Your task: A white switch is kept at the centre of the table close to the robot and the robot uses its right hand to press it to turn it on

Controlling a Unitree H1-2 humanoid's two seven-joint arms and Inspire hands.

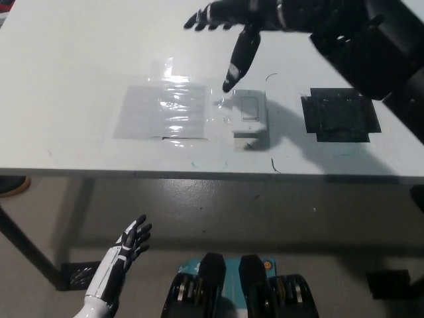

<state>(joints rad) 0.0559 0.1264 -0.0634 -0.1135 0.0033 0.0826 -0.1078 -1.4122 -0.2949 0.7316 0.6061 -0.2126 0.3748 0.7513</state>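
Note:
A white wall switch (249,115) lies on the pale table (79,73) near its front edge, at the centre. My black right hand (228,26) reaches in from the upper right, open, fingers spread. One finger points down with its tip just above and left of the switch's upper left corner; I cannot tell whether it touches. My white left hand (126,248) rests below the table edge at lower left, open and holding nothing.
A clear, shiny taped sheet (164,111) lies left of the switch. A black square patch (339,116) sits to its right. The table's front edge (199,173) runs across the middle, with floor below.

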